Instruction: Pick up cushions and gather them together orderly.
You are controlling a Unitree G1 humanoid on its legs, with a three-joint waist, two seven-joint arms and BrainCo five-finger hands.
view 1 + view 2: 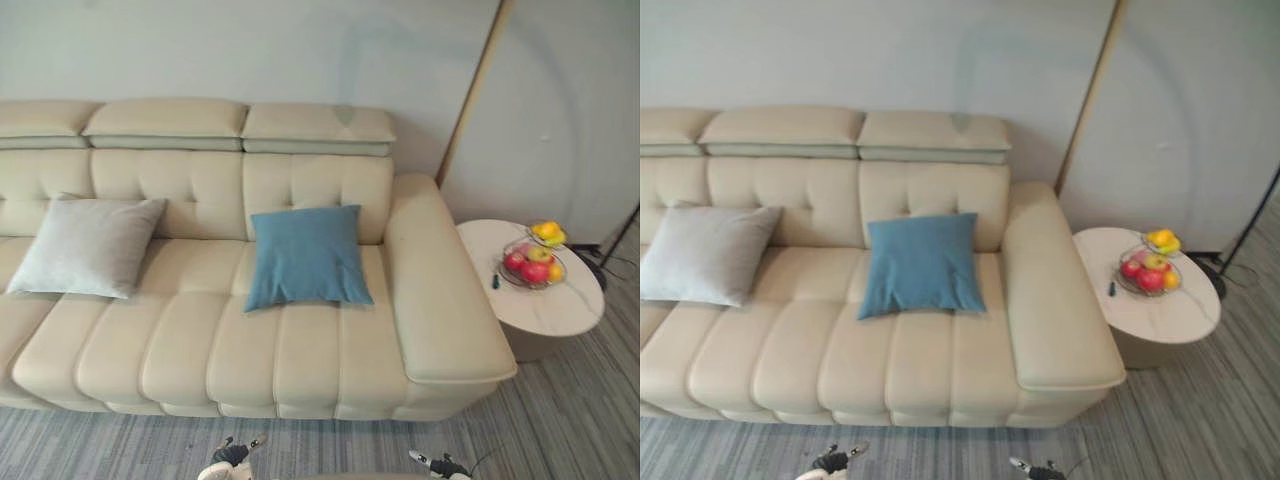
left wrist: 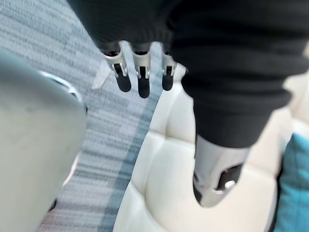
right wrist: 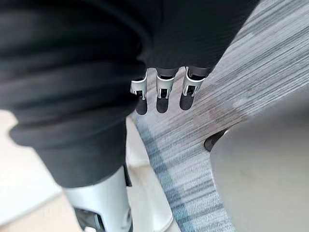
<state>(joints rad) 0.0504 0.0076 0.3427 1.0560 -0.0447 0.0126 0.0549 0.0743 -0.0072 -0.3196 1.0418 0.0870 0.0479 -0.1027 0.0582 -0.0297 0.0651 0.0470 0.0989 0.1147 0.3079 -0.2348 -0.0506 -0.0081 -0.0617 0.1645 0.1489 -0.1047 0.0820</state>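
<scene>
A blue cushion leans upright against the backrest of the cream sofa, on the seat nearest the right armrest. A light grey cushion leans against the backrest further left, about one seat away from the blue one. My left hand hangs low in front of the sofa, fingers straight and relaxed, holding nothing; a blue cushion edge shows beyond it. My right hand hangs over the striped carpet beside the sofa front, fingers straight and empty. Both hands peek in at the bottom edge.
A round white side table stands right of the sofa's armrest, carrying a wire bowl of apples and yellow fruit and a small dark object. A slanted wooden pole leans on the wall. Grey striped carpet covers the floor.
</scene>
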